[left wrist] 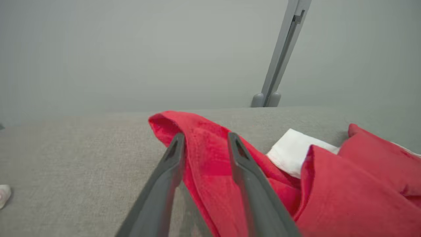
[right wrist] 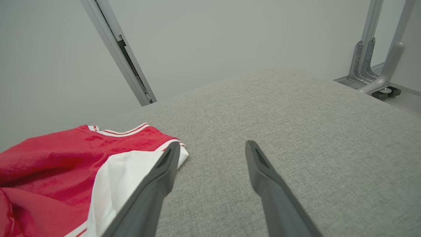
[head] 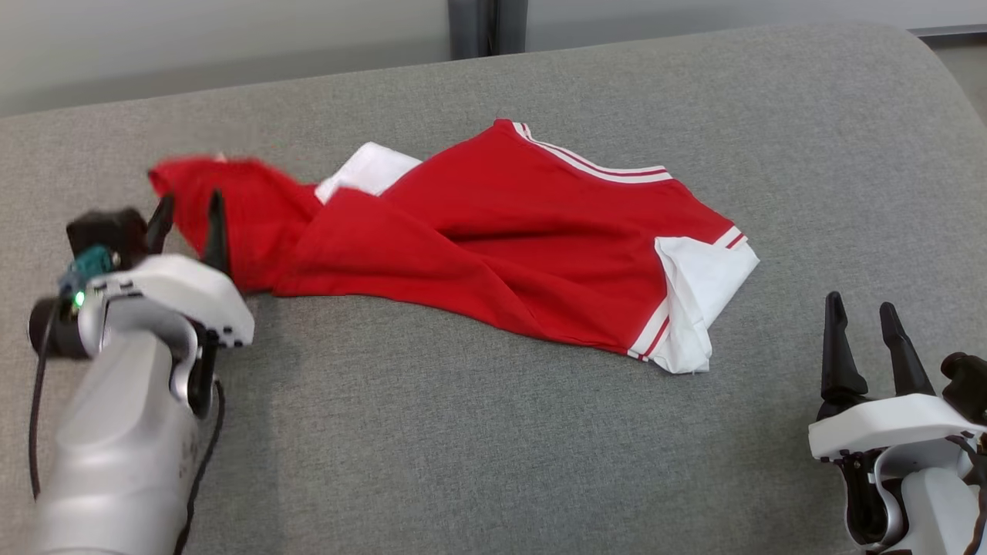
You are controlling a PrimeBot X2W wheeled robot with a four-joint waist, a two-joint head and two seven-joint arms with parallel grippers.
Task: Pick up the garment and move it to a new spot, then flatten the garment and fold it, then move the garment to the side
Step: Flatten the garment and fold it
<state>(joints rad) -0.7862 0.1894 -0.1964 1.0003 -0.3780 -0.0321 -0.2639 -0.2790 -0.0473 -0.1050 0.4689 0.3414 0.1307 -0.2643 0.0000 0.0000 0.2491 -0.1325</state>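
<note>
Garment (head: 524,231): red knit with white panels and striped trim, crumpled mid-way across the grey woven cushion (head: 463,432), left end humped up. Left gripper (head: 187,208): tapered dark fingers apart, straddling that hump. Right gripper (head: 861,316): fingers apart, empty, toward the cushion's right edge, near the white hem.

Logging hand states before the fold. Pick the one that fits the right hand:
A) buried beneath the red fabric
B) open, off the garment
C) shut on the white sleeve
B: the right hand has its fingers spread over bare grey cushion, beside the garment.
</note>
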